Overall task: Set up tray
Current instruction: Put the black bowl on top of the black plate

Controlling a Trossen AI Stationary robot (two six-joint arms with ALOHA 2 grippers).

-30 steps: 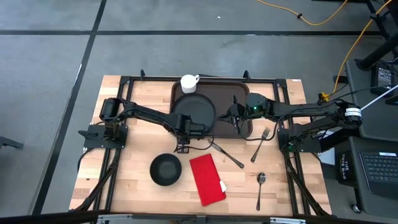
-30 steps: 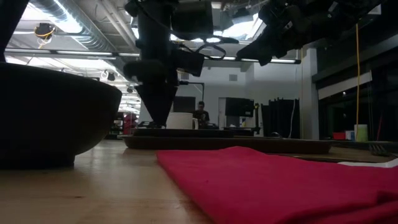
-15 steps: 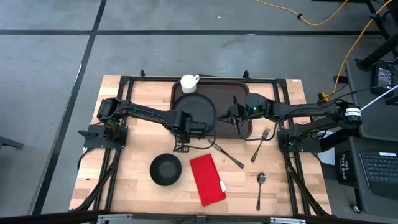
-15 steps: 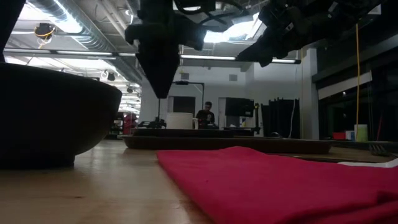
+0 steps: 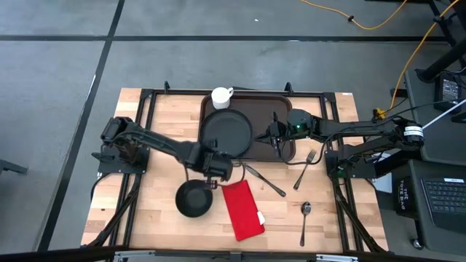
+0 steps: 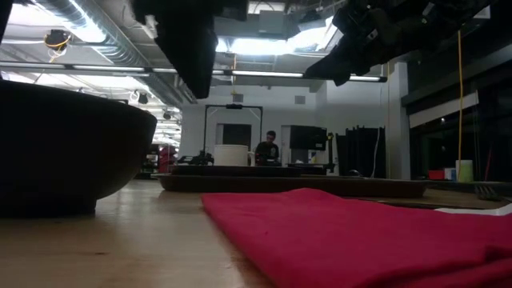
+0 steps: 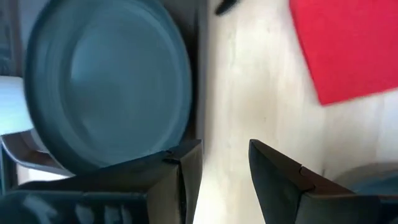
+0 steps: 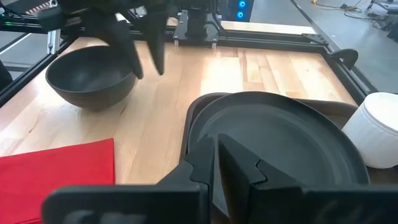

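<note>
Two grippers were mine. My left gripper [image 5: 212, 175] hung with its fingers parted and empty over bare wood between the tray [image 5: 280, 150] and the black bowl [image 5: 194, 199]. My right gripper [image 5: 273, 135] hovered over the tray, fingers nearly closed, gripping nothing. The dark brown tray sat at the table's far edge, carrying one black plate [image 5: 226, 132] and one white mug [image 5: 221, 97]. One red napkin [image 5: 242, 209], one spoon [image 5: 305, 220], one fork and one knife lay outside it.

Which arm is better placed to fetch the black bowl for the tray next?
Left, most likely. The left gripper hangs open just above the bowl, between it and the tray. The right gripper sits over the tray's right side, farther from the bowl.
</note>
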